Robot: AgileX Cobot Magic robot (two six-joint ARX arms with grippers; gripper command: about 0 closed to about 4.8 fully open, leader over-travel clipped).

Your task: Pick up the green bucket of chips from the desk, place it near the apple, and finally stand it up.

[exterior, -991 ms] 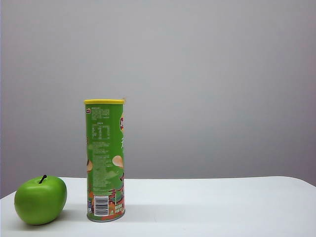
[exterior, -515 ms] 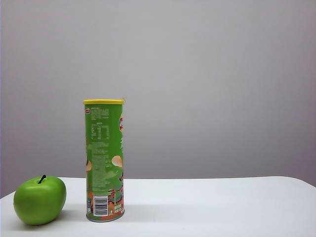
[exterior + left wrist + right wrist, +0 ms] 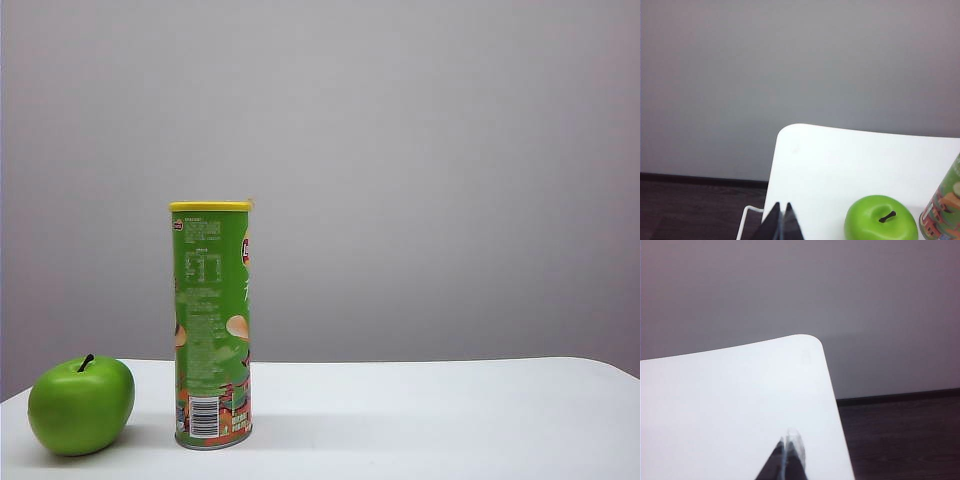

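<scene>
Left gripper [image 3: 780, 221]: dark, tapered, pointed fingertips; right gripper [image 3: 788, 450]: dark fingers with pale, translucent-looking blurred tips

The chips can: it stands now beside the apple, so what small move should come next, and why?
Probably none on the can: it stands upright on the desk, close beside the apple, not touching it. The left gripper and right gripper are shut, empty and away from it. I would just keep both arms back.
</scene>
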